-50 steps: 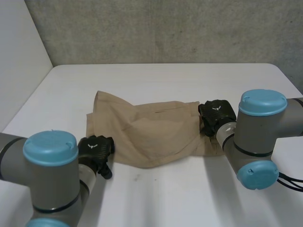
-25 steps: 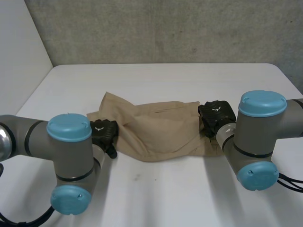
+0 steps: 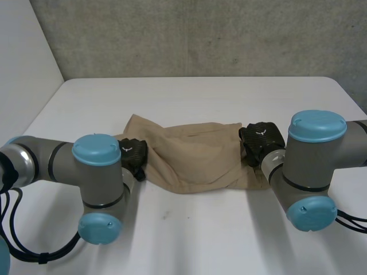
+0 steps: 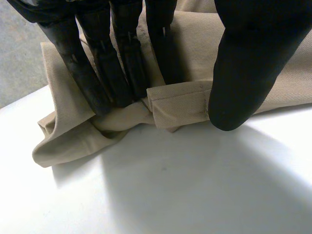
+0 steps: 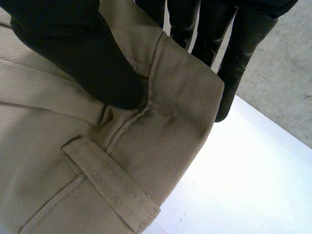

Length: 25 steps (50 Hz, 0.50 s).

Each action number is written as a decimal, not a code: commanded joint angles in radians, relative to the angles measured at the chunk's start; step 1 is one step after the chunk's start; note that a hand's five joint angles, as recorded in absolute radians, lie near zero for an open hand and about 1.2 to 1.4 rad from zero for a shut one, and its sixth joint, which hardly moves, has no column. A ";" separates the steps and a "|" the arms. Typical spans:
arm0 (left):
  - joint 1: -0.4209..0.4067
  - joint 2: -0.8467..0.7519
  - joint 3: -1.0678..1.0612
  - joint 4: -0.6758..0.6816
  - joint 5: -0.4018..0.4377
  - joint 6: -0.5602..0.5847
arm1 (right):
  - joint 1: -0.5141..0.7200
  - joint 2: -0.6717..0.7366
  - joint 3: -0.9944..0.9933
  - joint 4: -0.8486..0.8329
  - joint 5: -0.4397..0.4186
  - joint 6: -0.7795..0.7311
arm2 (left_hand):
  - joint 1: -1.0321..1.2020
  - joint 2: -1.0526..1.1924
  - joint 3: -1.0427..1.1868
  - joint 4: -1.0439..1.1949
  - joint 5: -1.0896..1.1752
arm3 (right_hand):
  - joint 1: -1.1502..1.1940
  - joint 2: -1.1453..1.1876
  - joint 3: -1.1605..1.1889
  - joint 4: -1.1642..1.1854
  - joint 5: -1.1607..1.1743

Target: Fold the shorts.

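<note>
White table [image 3: 195,229], grey concrete wall [image 3: 200,34] | tan shorts [image 3: 195,157] mid-table | left hand [image 3: 133,154] half open on them, right hand [image 3: 261,138] pinching them

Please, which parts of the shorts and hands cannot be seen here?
- Head view: the left arm covers the left end of the shorts and part of the left hand.
- Head view: the right arm hides the shorts' near right corner.
- Right wrist view: the shorts cover part of the right hand.
</note>
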 commanded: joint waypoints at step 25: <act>0.021 0.024 0.012 -0.012 0.035 0.066 | -0.015 -0.025 -0.001 0.013 -0.007 -0.005 | 0.644 0.648 0.648 0.646 0.658 | 0.424 0.222 0.213 0.209 0.217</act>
